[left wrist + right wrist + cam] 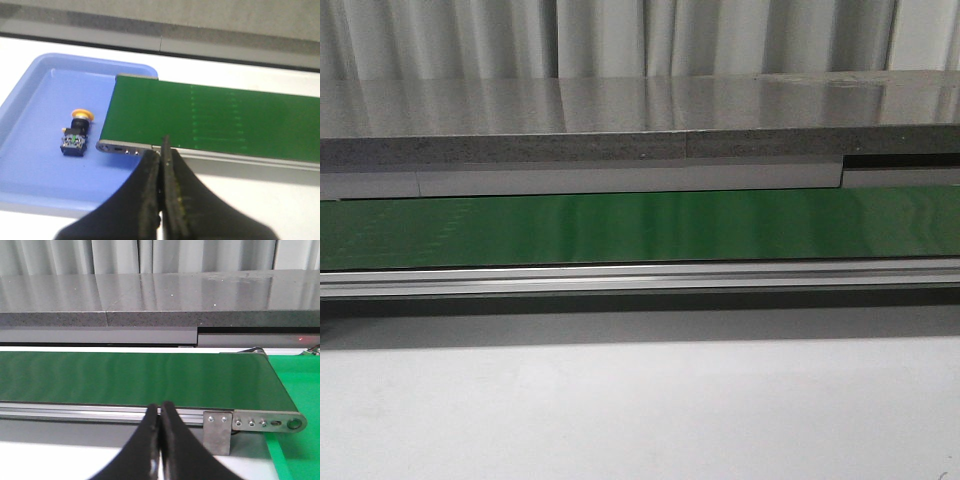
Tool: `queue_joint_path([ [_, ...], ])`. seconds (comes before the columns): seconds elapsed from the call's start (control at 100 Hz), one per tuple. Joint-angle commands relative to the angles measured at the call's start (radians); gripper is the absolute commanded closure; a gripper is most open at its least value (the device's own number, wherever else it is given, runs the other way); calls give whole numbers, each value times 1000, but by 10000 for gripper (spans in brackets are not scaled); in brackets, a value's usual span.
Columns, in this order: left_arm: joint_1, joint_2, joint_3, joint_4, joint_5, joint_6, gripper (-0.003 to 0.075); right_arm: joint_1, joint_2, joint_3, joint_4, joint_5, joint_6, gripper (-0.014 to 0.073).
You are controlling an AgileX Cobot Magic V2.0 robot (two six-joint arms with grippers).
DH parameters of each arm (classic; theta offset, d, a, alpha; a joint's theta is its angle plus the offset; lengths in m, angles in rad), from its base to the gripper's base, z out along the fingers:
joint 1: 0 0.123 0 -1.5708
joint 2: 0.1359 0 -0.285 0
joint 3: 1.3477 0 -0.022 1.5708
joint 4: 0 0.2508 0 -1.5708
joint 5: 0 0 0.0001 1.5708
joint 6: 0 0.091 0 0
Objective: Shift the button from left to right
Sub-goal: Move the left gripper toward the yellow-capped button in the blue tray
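In the left wrist view the left tool point(162, 150) fills the bottom centre of the frame, its two black fingers pressed together with nothing between them, the tips reaching up to the near edge of the green conveyor belt point(210, 120). To the left of the tips, in the middle left of the frame, the button point(76, 134) lies on its side on the floor of a blue tray point(30, 165), yellow-orange cap toward the far side and black body toward the camera, just beside the belt's end roller but apart from it. The tray rests on the white counter point(260, 200), and the belt's end overlaps the tray's right portion. In the right wrist view the right tool point(161, 412) rises from the bottom centre, likewise pressed together and holding nothing, its tips before the aluminium side rail point(100, 412) of the belt; the belt's end bracket point(260, 422) sits at lower right, with a green surface point(295, 455) below it. Beyond the belt a grey stone ledge point(150, 295) runs across, and pale curtains point(150, 255) hang behind. The front view shows the white counter, rail, belt, ledge and curtains only, with no arm and no button in sight.
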Motion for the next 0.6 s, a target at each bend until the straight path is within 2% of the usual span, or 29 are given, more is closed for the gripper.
queue_joint_path([
  [0.0, -5, 79, -79, -15, 23, -7, 741, -1, -20, -16, -6, -84, -1, 662],
  [0.41, -5, 182, -88, -18, 56, -7, 726, -1, -20, -16, -6, -84, -1, 662],
  [0.51, -5, 182, -88, -18, 51, -7, 611, -1, -20, -16, -6, -84, -1, 662],
  [0.59, -5, 182, -88, -18, 51, -7, 428, -1, -20, -16, -6, -84, -1, 662],
])
